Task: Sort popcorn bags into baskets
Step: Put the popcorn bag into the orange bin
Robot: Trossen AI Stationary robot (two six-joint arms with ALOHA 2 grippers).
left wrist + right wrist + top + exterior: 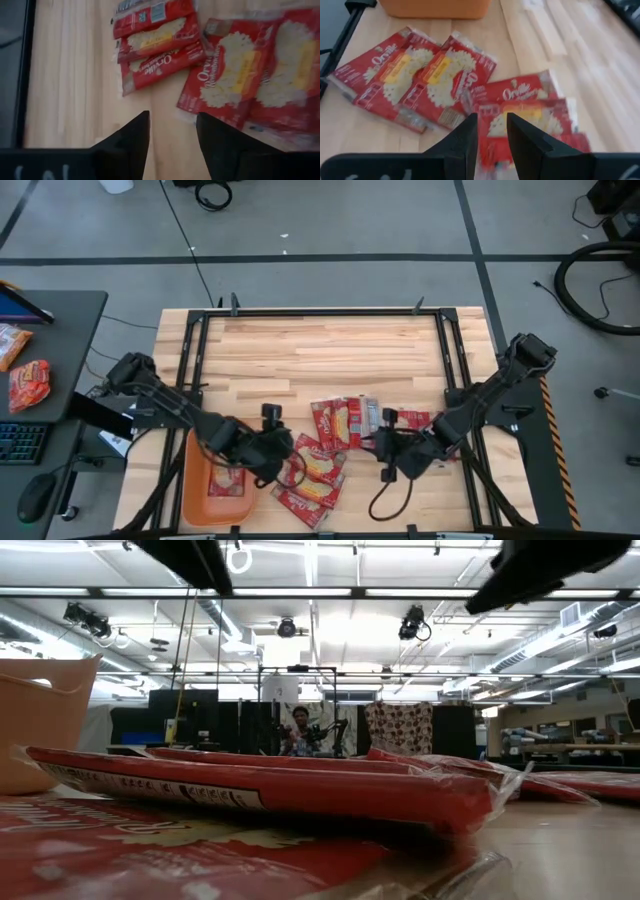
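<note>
We find the flat red popcorn bags (335,425) with cream-yellow panels scattered lower centre of the wooden slatted desk (320,345). The shallow orange plastic basket (200,490) sits lower left, one bag inside. Left end effector (278,450) hovers beside it, fingers apart, empty. Right end effector (385,448), fingers narrowly apart, hangs over the bags.
</note>
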